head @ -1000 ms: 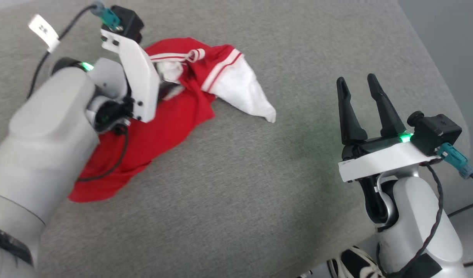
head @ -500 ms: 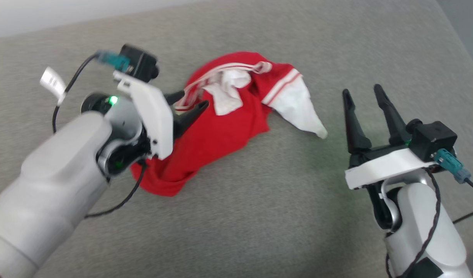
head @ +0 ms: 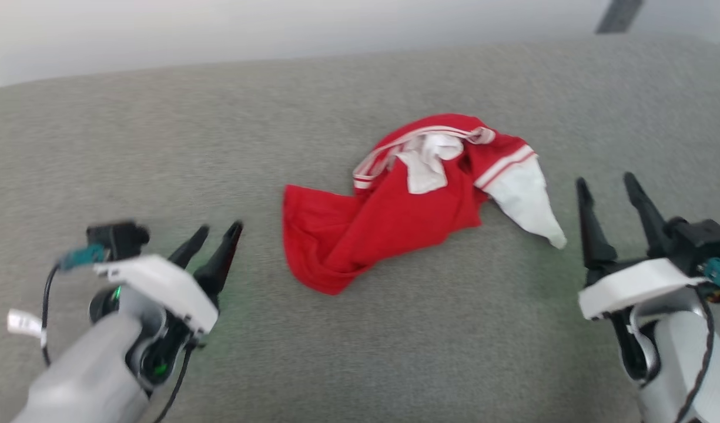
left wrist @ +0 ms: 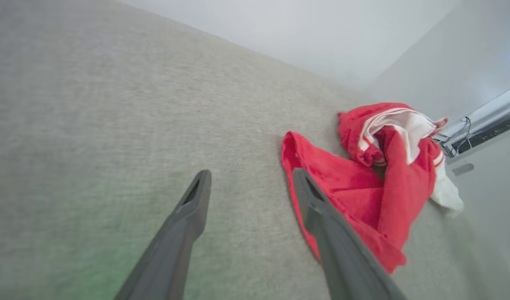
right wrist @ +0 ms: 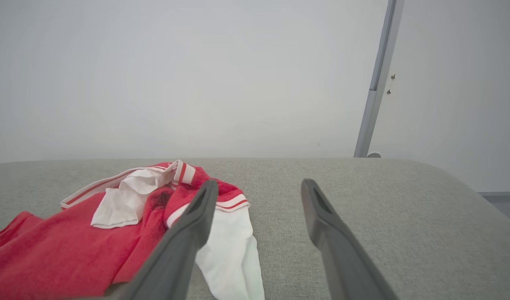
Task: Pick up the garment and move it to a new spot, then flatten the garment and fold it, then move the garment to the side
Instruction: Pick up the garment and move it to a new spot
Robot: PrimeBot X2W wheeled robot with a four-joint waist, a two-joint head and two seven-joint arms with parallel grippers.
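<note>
Where the garment (head: pixel 395 223) lies: crumpled on the grey padded surface (head: pixel 360 352), between both arms, touching neither
Left gripper (head: pixel 220 227): fingers spread, empty
Right gripper (head: pixel 605 180): fingers spread, empty, near the white sleeve (head: pixel 527 200)

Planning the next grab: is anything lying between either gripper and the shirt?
Nothing visible: bare grey padding separates the left gripper from the shirt, and the right gripper from its white sleeve.
</note>
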